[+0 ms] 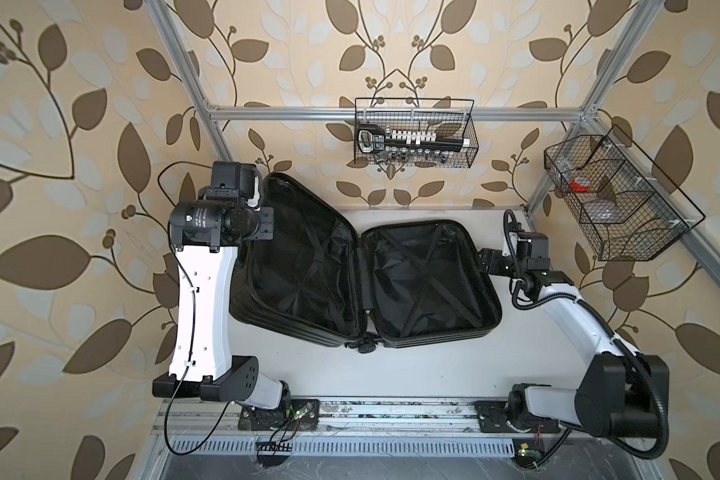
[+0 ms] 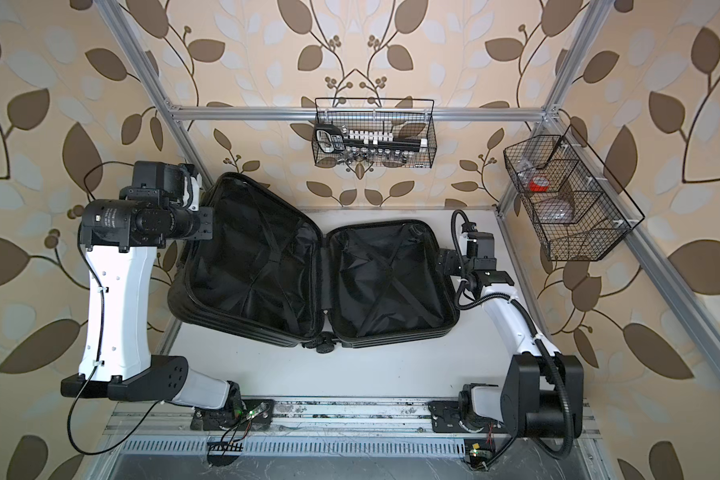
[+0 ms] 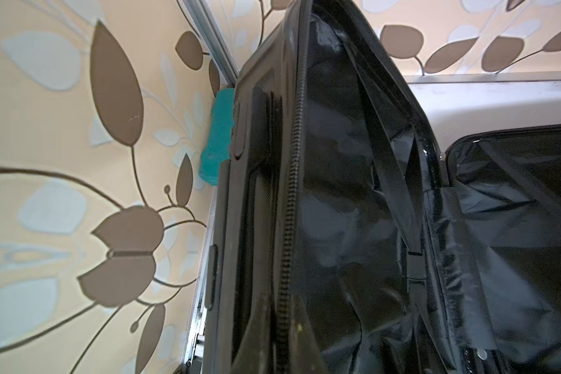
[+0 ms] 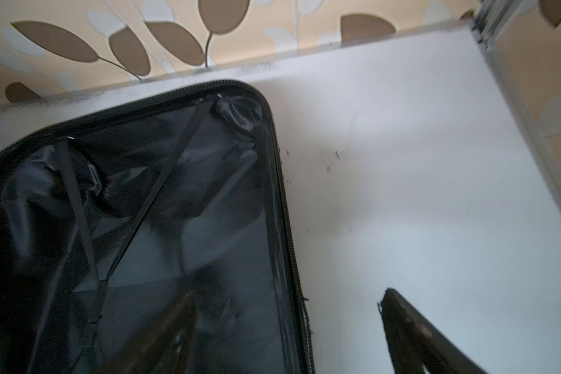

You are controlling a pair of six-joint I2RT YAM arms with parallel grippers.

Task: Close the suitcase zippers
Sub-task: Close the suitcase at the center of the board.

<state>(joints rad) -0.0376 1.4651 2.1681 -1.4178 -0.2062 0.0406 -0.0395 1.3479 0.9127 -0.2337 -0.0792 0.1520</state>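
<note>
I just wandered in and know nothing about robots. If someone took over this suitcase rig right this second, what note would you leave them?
Left gripper: shut on the suitcase, pinching its raised half at the rim where the zippers run.
Right gripper: open, straddling the rim of the flat half, holding nothing.
Suitcase: wide open and empty on the table, one half tilted up, one lying flat.
Done: nothing zipped.
Left: fold the raised half over, find the pull tabs (I can't spot them), run the zippers round.

Back wire basket (image 1: pixel 470 137) of tools (image 1: pixel 412 139), side wire basket (image 1: pixel 632 245) with 1 red item (image 1: pixel 582 184), white table (image 1: pixel 412 365).
</note>
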